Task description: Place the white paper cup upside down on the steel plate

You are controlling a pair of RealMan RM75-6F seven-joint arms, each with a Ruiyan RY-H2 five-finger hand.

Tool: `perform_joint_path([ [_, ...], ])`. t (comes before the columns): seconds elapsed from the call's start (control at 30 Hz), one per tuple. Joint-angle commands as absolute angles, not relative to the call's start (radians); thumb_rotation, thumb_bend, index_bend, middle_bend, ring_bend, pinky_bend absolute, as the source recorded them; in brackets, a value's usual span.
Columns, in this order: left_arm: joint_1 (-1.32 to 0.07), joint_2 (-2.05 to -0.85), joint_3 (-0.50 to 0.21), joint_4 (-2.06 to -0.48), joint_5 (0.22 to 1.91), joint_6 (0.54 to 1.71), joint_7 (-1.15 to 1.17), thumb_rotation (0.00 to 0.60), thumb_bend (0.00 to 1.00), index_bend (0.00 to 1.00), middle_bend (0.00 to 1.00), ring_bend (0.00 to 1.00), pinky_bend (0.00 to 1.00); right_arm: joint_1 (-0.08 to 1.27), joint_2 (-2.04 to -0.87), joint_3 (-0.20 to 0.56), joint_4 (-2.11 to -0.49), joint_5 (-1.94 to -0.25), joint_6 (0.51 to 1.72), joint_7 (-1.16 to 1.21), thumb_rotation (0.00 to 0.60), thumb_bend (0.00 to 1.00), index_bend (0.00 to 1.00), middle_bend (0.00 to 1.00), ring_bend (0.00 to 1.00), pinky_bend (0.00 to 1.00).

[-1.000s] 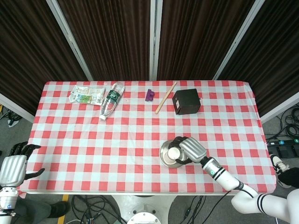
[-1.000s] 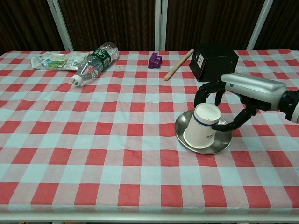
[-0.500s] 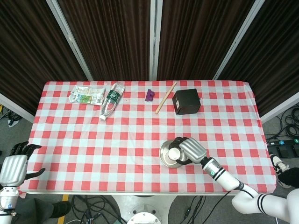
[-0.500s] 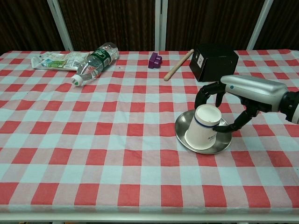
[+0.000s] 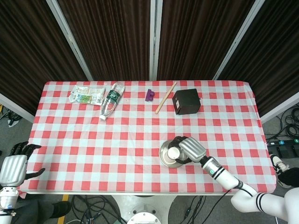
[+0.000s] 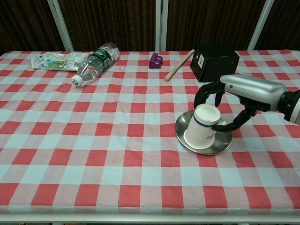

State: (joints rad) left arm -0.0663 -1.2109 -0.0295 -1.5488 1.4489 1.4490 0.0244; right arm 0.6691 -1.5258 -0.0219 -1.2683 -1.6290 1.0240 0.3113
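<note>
The white paper cup [image 6: 202, 126] with a blue band is upside down and tilted, its rim on the steel plate [image 6: 221, 145] at the table's front right. My right hand [image 6: 230, 91] grips it: the thumb touches its right side and the fingers curl over its upturned base. From the head view the right hand [image 5: 189, 148] covers the right part of the plate [image 5: 165, 157], and the cup [image 5: 174, 153] shows beside it. My left hand [image 5: 13, 169] hangs off the table's front left corner, fingers spread and holding nothing.
A black box [image 6: 213, 62] stands well behind the plate. Along the far edge lie a wooden stick [image 6: 179, 65], a purple block [image 6: 155, 60], a plastic bottle [image 6: 96, 62] on its side and a crumpled wrapper [image 6: 54, 60].
The cup has shifted only slightly on the plate, a little right and then back left, with my right hand still around it. The left hand has not moved.
</note>
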Motion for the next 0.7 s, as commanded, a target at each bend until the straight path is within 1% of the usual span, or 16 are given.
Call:
perform_joint_path([
  [0.03,-0.066,-1.210,-0.030,-1.549,1.449,1.450,0.024,0.600,0.06,0.28,0.26,0.13,0.14,0.673,-1.537,0.001,-1.239,-1.599,1.016,0.307,0.600,0.24,0.49,0.41,0.24,0.35],
  [0.13,-0.067,-1.209,-0.030,-1.550,1.447,1.448,0.025,0.600,0.06,0.28,0.26,0.13,0.14,0.677,-1.544,0.006,-1.225,-1.591,1.010,0.303,0.600,0.24,0.49,0.41,0.24,0.35],
  [0.37,-0.066,-1.214,-0.029,-1.547,1.445,1.446,0.026,0.600,0.06,0.28,0.26,0.13,0.14,0.668,-1.514,-0.043,-1.274,-1.649,1.037,0.328,0.600,0.24,0.49,0.41,0.24,0.35],
  [0.6,-0.068,-1.213,-0.030,-1.548,1.450,1.449,0.026,0.600,0.06,0.28,0.26,0.13,0.14,0.673,-1.541,-0.002,-1.219,-1.592,1.019,0.337,0.600,0.24,0.49,0.41,0.24,0.35],
  [0.7,-0.065,-1.213,-0.031,-1.549,1.445,1.450,0.027,0.600,0.06,0.28,0.26,0.13,0.14,0.676,-1.545,-0.012,-1.217,-1.610,1.023,0.347,0.600,0.24,0.49,0.41,0.24,0.35],
])
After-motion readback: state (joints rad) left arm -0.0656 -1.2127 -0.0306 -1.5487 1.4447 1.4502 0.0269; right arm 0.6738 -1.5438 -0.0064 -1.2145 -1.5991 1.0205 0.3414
